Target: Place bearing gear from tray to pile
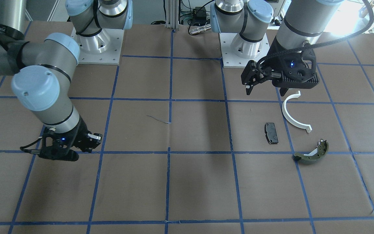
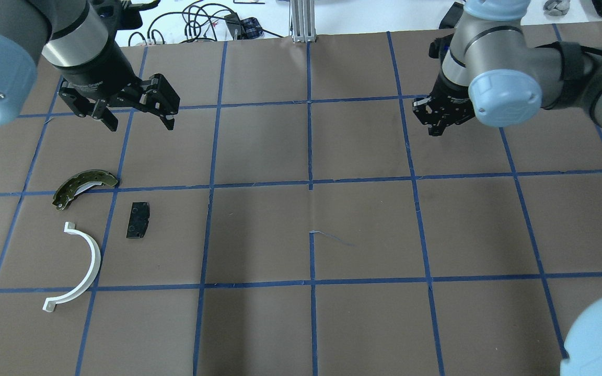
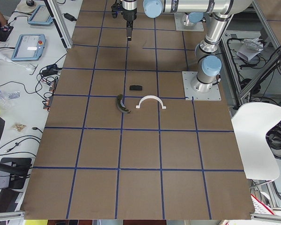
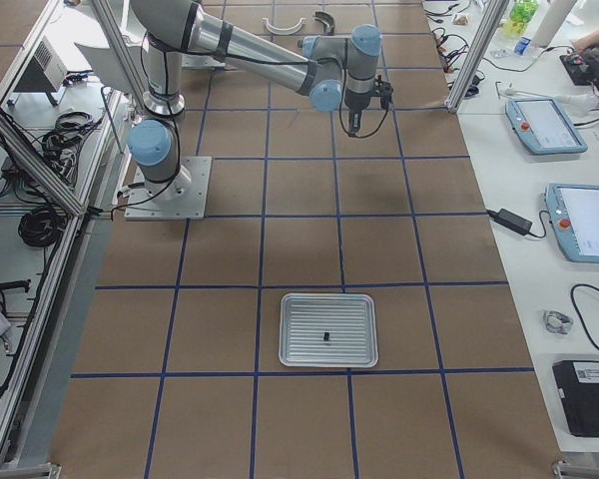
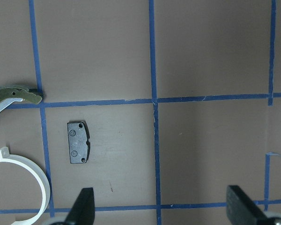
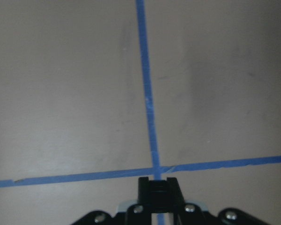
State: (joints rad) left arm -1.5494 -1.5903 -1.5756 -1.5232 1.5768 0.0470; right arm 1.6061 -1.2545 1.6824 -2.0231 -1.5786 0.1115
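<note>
A ribbed metal tray [image 4: 304, 349] lies at the table's right end. A tiny dark part [image 4: 325, 336] on it is likely the bearing gear, too small to make out. The pile lies at the left: a white half-ring [image 2: 79, 269], a black pad [image 2: 138, 220] and an olive shoe [image 2: 82, 185], also below the left wrist as half-ring [image 5: 35, 176], pad [image 5: 78, 142] and shoe [image 5: 11, 97]. My left gripper [image 2: 139, 119] hangs open and empty just beyond the pile. My right gripper [image 2: 433, 130] hovers shut over bare paper, far from the tray, a small dark part held between its fingers [image 6: 157, 185].
Brown paper with a blue tape grid covers the table. The two arm bases [image 1: 97, 42] [image 1: 243, 48] stand along the robot's edge. Desks with tablets [image 4: 544, 125] and cables flank the far side. A white chair [image 3: 257, 140] stands behind the robot.
</note>
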